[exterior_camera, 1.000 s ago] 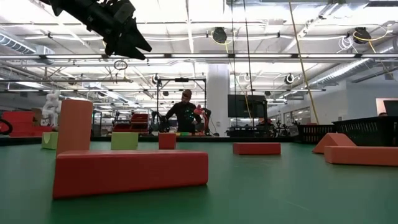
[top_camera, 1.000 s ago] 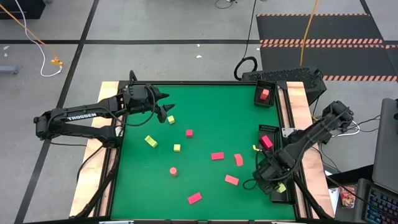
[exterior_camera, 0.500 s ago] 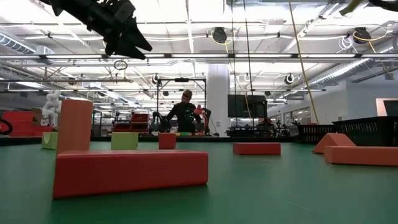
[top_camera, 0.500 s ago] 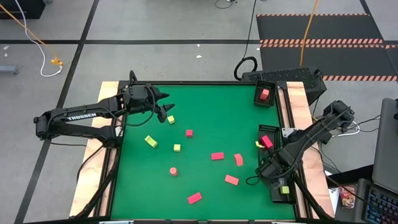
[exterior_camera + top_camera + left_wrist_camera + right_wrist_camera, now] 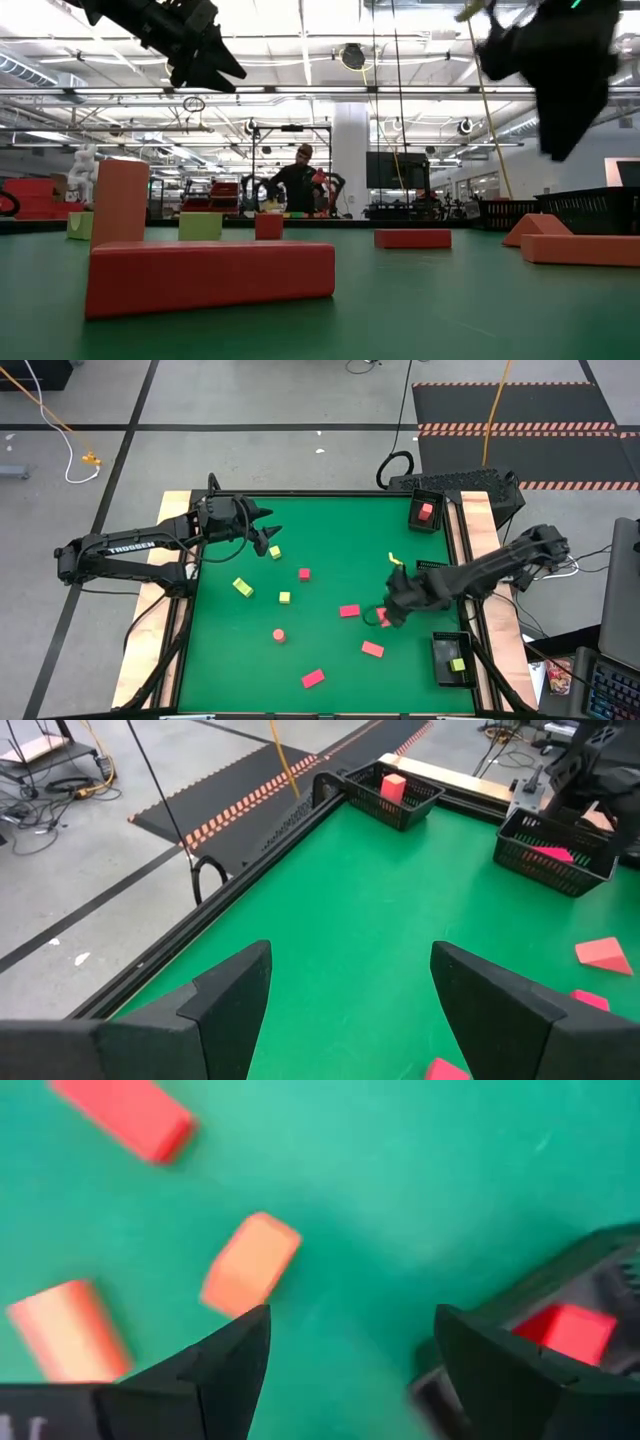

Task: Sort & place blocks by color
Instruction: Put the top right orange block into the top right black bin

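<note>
Pink-red and yellow-green blocks lie scattered on the green table [image 5: 330, 530]. My right gripper [image 5: 388, 608] hangs open above a pink-red block [image 5: 382, 620] near the table's middle right. Its wrist view shows the open fingers [image 5: 350, 1355] over green mat, with pink-red blocks [image 5: 250, 1263] [image 5: 65, 1330] beyond them. A yellow-green block [image 5: 457, 664] rests in the near right tray [image 5: 440, 650]. My left gripper [image 5: 265, 532] waits open near the far left, above a yellow-green block [image 5: 274, 552]. The left gripper [image 5: 205, 55] and the right gripper [image 5: 555, 75] hang high in the low view.
Three black trays line the right edge: the far one [image 5: 424, 512] holds a pink-red block, the middle one [image 5: 555, 845] holds a pink-red block, the near one a yellow-green block. More blocks [image 5: 313, 678] [image 5: 243, 587] and a round pink-red piece [image 5: 279, 634] lie about. A person [image 5: 297, 180] stands far behind.
My right gripper has left the near right tray and swung toward the table's far left, out over the mat, stopping above the pink-red blocks at middle right. The yellow-green block stays in the near right tray.
</note>
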